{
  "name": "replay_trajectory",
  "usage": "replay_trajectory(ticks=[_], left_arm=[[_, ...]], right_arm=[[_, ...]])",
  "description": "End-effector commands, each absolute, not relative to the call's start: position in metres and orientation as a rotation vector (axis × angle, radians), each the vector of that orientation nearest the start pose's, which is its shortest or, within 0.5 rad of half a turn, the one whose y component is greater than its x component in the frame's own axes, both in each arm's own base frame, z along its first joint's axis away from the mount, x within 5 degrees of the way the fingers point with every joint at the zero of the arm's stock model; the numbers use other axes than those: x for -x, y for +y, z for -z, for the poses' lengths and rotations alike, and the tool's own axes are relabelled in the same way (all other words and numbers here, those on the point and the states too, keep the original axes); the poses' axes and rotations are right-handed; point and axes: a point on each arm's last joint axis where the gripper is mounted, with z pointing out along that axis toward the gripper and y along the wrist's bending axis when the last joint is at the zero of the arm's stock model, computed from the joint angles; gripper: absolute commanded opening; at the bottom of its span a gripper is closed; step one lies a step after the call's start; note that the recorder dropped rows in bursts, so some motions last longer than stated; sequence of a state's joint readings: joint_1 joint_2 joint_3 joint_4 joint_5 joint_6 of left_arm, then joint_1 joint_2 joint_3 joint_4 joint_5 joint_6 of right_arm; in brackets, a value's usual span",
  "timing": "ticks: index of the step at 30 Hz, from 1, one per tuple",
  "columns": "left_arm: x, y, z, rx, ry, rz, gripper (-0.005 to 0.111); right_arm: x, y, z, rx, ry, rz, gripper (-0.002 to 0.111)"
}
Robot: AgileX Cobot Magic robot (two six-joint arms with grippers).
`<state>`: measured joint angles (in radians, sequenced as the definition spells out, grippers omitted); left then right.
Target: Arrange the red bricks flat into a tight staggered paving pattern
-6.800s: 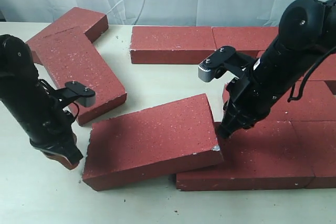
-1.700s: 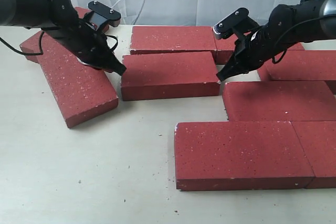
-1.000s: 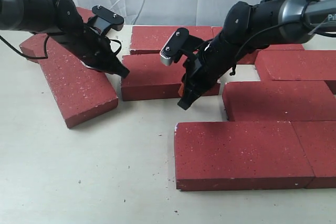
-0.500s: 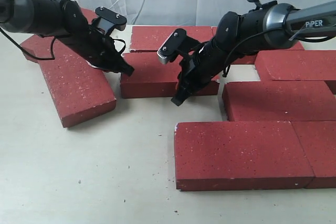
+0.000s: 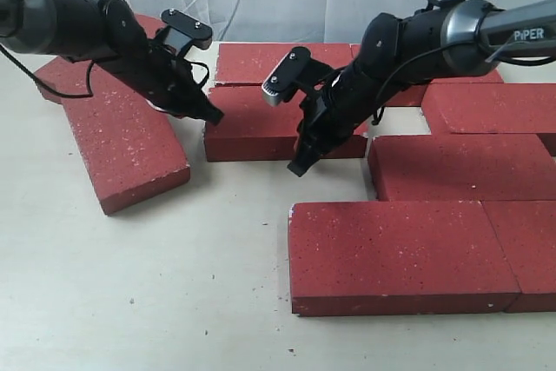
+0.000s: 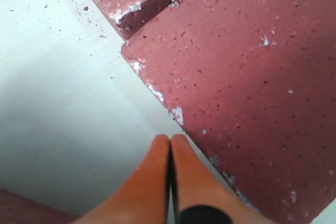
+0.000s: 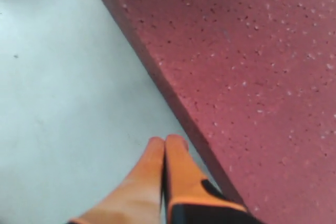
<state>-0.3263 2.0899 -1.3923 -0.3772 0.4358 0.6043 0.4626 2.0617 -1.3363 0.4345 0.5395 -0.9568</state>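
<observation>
While squaring the middle brick [image 5: 261, 123], flat on the bench [image 5: 174, 284] against the back row [image 5: 287, 62]: left claw [image 5: 214, 115] pinched shut, empty, at its left end; right claw [image 5: 298, 165] likewise at its near edge. Next, likely: shove rightward toward the neighbouring brick [image 5: 491, 106], closing the gap.

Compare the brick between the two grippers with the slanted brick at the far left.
The middle brick lies parallel to the back row; the slanted brick sits skewed. The middle brick has the left gripper at its end and right gripper at its near edge; the slanted brick has neither. Both lie flat, dark red, speckled.
</observation>
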Motion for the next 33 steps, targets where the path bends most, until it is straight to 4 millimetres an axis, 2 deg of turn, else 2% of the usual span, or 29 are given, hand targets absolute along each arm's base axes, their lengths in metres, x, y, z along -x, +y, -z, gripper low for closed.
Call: replay_trajectory(ticks=[1, 5, 12, 15, 24, 33], left_arm=[[-0.414, -0.148, -0.148, -0.785, 2.461, 0.222, 0.000], [-0.414, -0.149, -0.144, -0.772, 2.474, 0.234, 0.000], [-0.415, -0.158, -0.136, -0.769, 2.454, 0.231, 0.000], [-0.413, -0.166, -0.136, -0.782, 2.448, 0.244, 0.000], [-0.415, -0.176, -0.125, -0.808, 2.452, 0.253, 0.000], [-0.415, -0.184, -0.126, -0.771, 2.449, 0.291, 0.000]], right_arm=[[-0.361, 0.201, -0.163, 1.422, 2.287, -0.261, -0.001], [-0.361, 0.200, -0.165, 1.428, 2.276, -0.244, -0.001], [-0.366, 0.178, -0.165, 1.335, 2.402, -0.245, -0.001], [-0.362, 0.175, -0.163, 1.410, 2.430, -0.230, -0.001], [-0.360, 0.176, -0.162, 1.418, 2.439, -0.256, -0.001], [-0.364, 0.174, -0.162, 1.422, 2.410, -0.198, -0.001]])
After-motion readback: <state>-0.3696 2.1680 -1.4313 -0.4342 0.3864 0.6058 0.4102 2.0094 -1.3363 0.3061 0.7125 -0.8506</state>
